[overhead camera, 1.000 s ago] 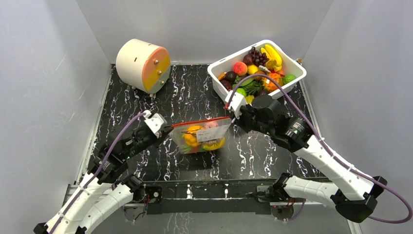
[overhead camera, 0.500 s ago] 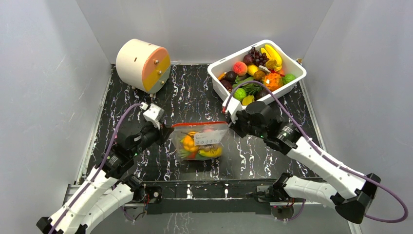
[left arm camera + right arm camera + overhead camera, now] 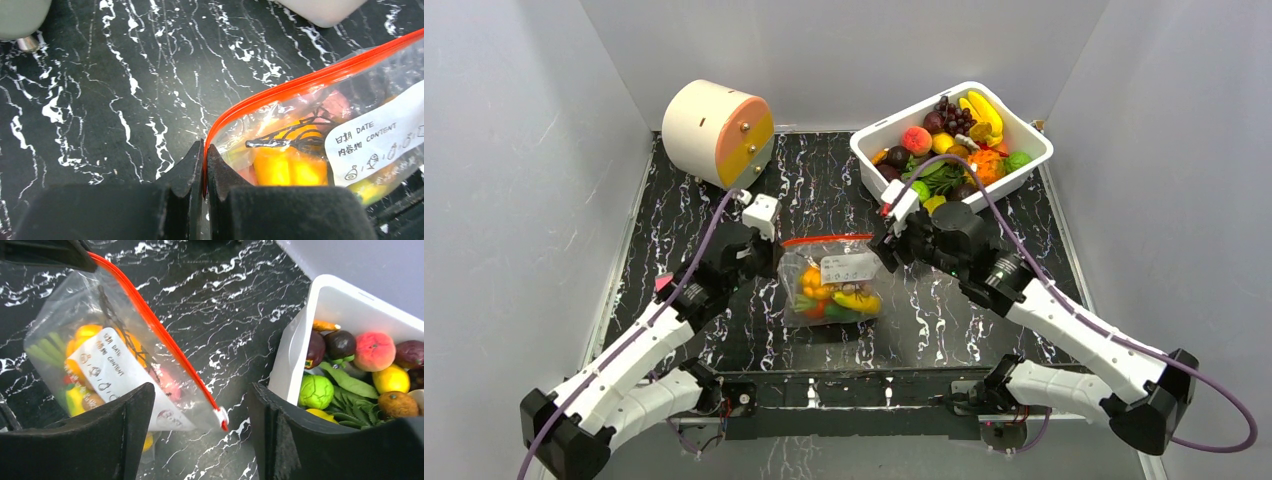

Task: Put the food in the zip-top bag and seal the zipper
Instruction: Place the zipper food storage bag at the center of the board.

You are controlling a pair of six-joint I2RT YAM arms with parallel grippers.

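Note:
The clear zip-top bag (image 3: pixel 829 285) sits mid-table with yellow, orange and green food (image 3: pixel 824 297) inside. Its orange-red zipper (image 3: pixel 826 240) runs along the far edge. My left gripper (image 3: pixel 205 160) is shut on the zipper's (image 3: pixel 310 80) left end, with a yellow piece (image 3: pixel 287 167) showing through the plastic. My right gripper (image 3: pixel 200 392) is open. The zipper's right end with its white tab (image 3: pixel 221 417) lies loose between the spread fingers, touching neither. More food (image 3: pixel 944 135), including a peach (image 3: pixel 374 350), fills the white tub.
The white tub (image 3: pixel 870 152) stands at the back right, its wall (image 3: pixel 300 350) close beside my right gripper's outer finger. A beige drum with an orange face (image 3: pixel 717 133) sits at the back left. Grey walls enclose the black marbled table (image 3: pixel 684 200).
My right gripper has opened and let go of the zipper's right end. My left arm has reached farther back, carrying the bag's left corner away from the bases.

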